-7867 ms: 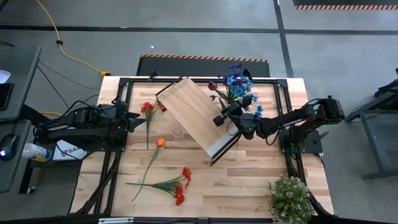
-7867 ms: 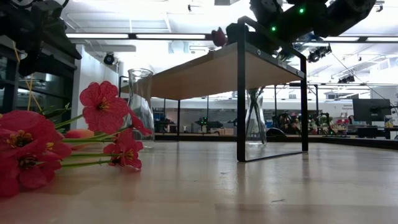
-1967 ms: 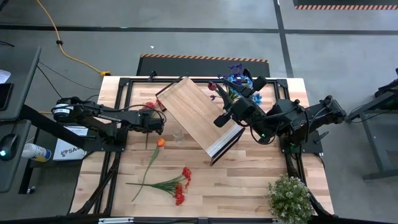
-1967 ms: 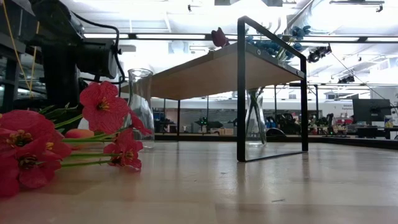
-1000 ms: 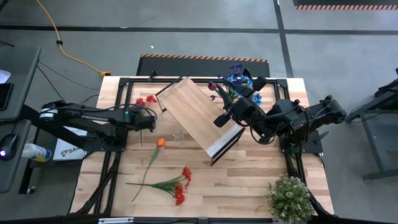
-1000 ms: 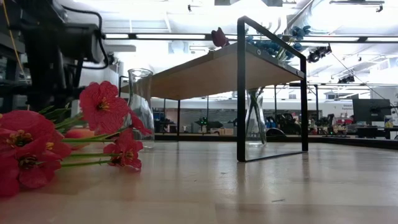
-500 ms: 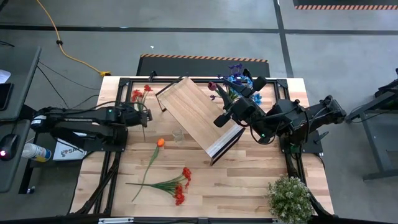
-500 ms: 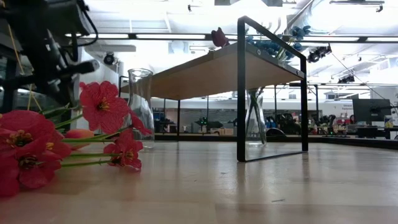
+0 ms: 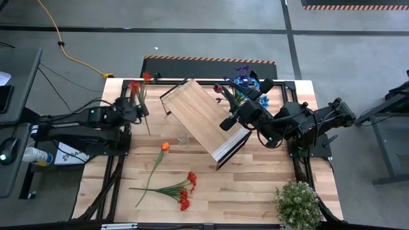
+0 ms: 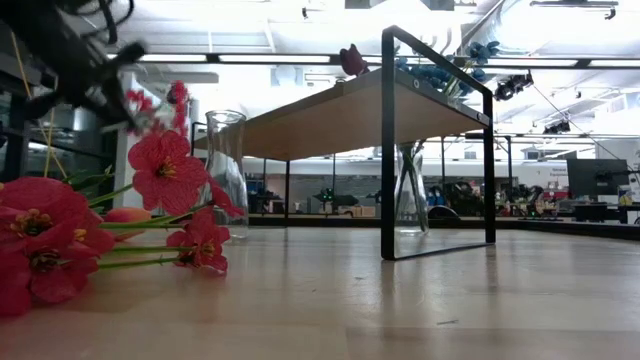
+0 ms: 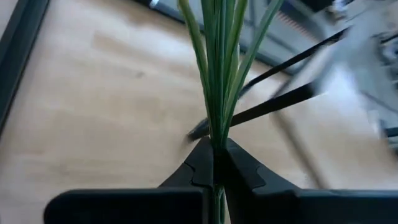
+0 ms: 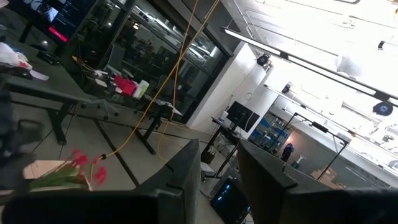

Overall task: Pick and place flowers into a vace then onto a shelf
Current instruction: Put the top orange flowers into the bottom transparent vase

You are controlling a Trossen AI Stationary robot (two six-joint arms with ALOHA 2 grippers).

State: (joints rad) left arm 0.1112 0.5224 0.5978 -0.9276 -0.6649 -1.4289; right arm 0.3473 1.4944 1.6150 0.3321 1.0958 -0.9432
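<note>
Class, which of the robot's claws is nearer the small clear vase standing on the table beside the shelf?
Left. The left claw, gripping red flowers, is nearer the clear vase; the right claw sits across the shelf.

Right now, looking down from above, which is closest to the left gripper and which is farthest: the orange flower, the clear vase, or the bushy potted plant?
From the left gripper:
1. Orange flower, lying on the table just in front of it.
2. Clear vase, beside the shelf, slightly farther.
3. Bushy potted plant, at the opposite near corner, by far the farthest.
</note>
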